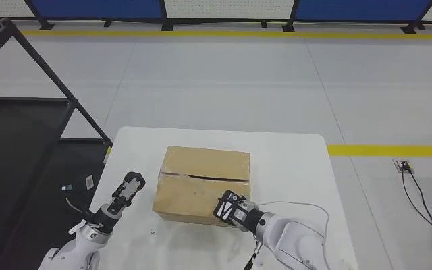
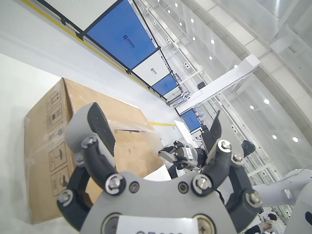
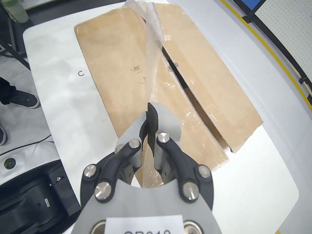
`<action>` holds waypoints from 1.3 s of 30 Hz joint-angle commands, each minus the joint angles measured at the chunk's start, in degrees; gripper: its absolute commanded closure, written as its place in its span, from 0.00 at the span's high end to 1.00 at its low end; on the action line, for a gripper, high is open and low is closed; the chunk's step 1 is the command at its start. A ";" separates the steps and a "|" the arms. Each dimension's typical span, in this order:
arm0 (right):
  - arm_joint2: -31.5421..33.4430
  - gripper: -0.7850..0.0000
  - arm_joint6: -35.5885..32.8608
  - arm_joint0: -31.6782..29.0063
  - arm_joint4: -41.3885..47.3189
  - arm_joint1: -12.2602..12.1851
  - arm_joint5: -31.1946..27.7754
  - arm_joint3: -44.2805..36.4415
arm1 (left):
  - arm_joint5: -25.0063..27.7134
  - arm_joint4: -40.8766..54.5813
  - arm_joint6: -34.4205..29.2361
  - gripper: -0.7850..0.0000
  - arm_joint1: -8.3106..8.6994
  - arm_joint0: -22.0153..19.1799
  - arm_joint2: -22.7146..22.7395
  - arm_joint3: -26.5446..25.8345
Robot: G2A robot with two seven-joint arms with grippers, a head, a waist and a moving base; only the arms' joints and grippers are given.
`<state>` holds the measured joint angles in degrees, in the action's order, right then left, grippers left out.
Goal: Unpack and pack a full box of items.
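A brown cardboard box (image 1: 202, 179) stands in the middle of the white table (image 1: 297, 162), its top flaps slightly parted along the centre seam. In the right wrist view a strip of clear tape (image 3: 152, 37) rises off the box (image 3: 117, 49) top, and my right gripper (image 3: 150, 113) is shut on the strip's loose end. From above, that gripper (image 1: 223, 204) sits at the box's near right edge. My left gripper (image 1: 133, 181) hangs open with nothing between its fingers, just left of the box (image 2: 48, 132); its fingers (image 2: 97, 120) point up past the box's printed side.
A black metal frame (image 1: 40, 135) stands off the table's left edge. A small ring (image 1: 154, 232) lies on the table near the box's front left corner. A thin cable (image 1: 297, 206) runs from my right gripper back to its arm. A green bottle (image 3: 14, 8) stands beyond the table.
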<state>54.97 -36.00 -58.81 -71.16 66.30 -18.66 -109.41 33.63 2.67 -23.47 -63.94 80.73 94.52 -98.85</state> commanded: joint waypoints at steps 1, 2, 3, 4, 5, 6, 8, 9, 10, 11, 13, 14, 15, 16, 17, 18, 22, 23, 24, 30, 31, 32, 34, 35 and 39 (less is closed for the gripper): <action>1.30 0.00 -0.30 0.40 5.41 0.01 -2.18 0.40 | 0.03 -0.08 0.05 1.00 0.01 0.08 0.02 -0.06; 2.23 0.00 -0.74 0.90 8.30 0.00 -3.16 0.53 | 0.08 -0.21 0.10 1.00 0.01 0.15 0.05 -0.10; 2.99 0.00 -1.05 1.23 11.10 -0.03 -4.39 0.85 | 0.11 -0.25 0.16 1.00 0.01 0.23 0.04 -0.16; 3.56 0.00 -2.41 1.51 15.06 -0.04 -5.73 1.66 | 0.20 -0.33 0.25 1.00 0.02 0.31 0.06 -0.25; 4.21 0.00 -3.93 2.41 19.25 -0.06 -7.52 2.25 | 0.25 -0.41 0.28 1.00 0.02 0.40 0.05 -0.33; 4.95 0.00 -4.72 3.37 22.27 -0.11 -9.31 2.89 | 0.30 -0.57 0.30 1.00 0.03 0.48 0.09 -0.41; 5.58 0.00 -7.10 4.71 28.08 -0.19 -12.01 4.70 | 0.41 -0.74 0.47 1.00 0.03 0.67 0.13 -0.59; 5.73 0.00 -8.07 5.47 31.00 -0.21 -13.33 5.46 | 0.48 -0.84 0.44 1.00 0.04 0.77 0.16 -0.68; 5.88 0.00 -9.13 6.23 33.30 -0.23 -14.08 6.38 | 0.58 -0.90 0.49 1.00 0.05 0.86 0.22 -0.78; 6.04 0.00 -9.56 6.93 35.33 -0.21 -14.30 7.07 | 0.69 -1.05 0.57 1.00 0.06 0.94 0.32 -0.88; 5.92 0.00 -10.34 7.94 39.24 -0.17 -15.27 8.54 | 0.98 -1.77 0.87 1.00 0.07 1.16 0.47 -1.29; 6.06 0.00 -10.54 8.59 40.34 -0.16 -15.25 9.15 | 1.12 -2.13 0.97 1.00 0.07 1.25 0.47 -1.67; 6.02 0.00 -10.59 9.03 41.06 -0.13 -15.03 9.72 | 1.20 -2.99 1.13 1.00 0.08 1.30 0.54 -1.97; 5.75 0.00 -10.75 9.43 41.93 -0.07 -14.88 10.27 | 1.15 -3.67 1.34 1.00 0.07 1.37 0.43 -2.24; 5.44 0.00 -10.75 9.86 43.23 0.01 -14.90 10.83 | 1.07 -4.12 1.52 1.00 0.05 1.40 0.21 -2.51; 5.14 0.00 -10.70 10.31 44.79 0.11 -15.09 11.56 | 1.01 -4.61 1.65 1.00 0.03 1.37 0.00 -2.73; 4.36 0.00 -11.72 12.55 49.22 0.36 -15.17 14.46 | 0.79 -6.40 1.94 1.00 -0.04 1.26 -0.99 -3.32; 4.36 0.00 -11.72 12.55 49.22 0.36 -15.17 14.46 | 0.64 -6.75 1.77 1.00 -0.04 1.28 -1.26 -3.39; 4.36 0.00 -11.72 12.55 49.22 0.36 -15.17 14.46 | 0.60 -7.07 1.35 1.00 -0.03 1.30 -1.56 -3.52; 4.36 0.00 -11.72 12.55 49.22 0.36 -15.17 14.46 | 0.54 -7.63 -2.75 1.00 0.20 1.98 -2.84 -3.69; 4.36 0.00 -11.72 12.55 49.22 0.36 -15.17 14.46 | 0.60 -7.77 -3.76 1.00 0.28 2.02 -3.02 -3.76; 4.36 0.00 -11.72 12.55 49.22 0.36 -15.17 14.46 | 0.67 -7.83 -4.89 1.00 0.34 2.02 -3.34 -3.82; 4.40 0.00 -10.40 11.96 49.07 0.39 -13.89 14.41 | 0.81 -7.74 -6.27 1.00 0.42 1.76 -3.93 -3.93; 4.42 0.00 -9.39 11.69 49.40 0.45 -12.85 14.44 | 0.93 -7.89 -6.54 1.00 0.44 1.52 -4.20 -3.95; 4.17 0.00 -8.62 12.12 54.25 0.72 -10.89 16.08 | 0.40 -8.97 -5.96 1.00 0.40 0.31 -5.25 -3.52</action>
<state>59.21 -44.36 -47.03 -18.79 66.95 -29.97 -93.97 34.26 -6.07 -29.75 -63.51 81.40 89.54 -102.52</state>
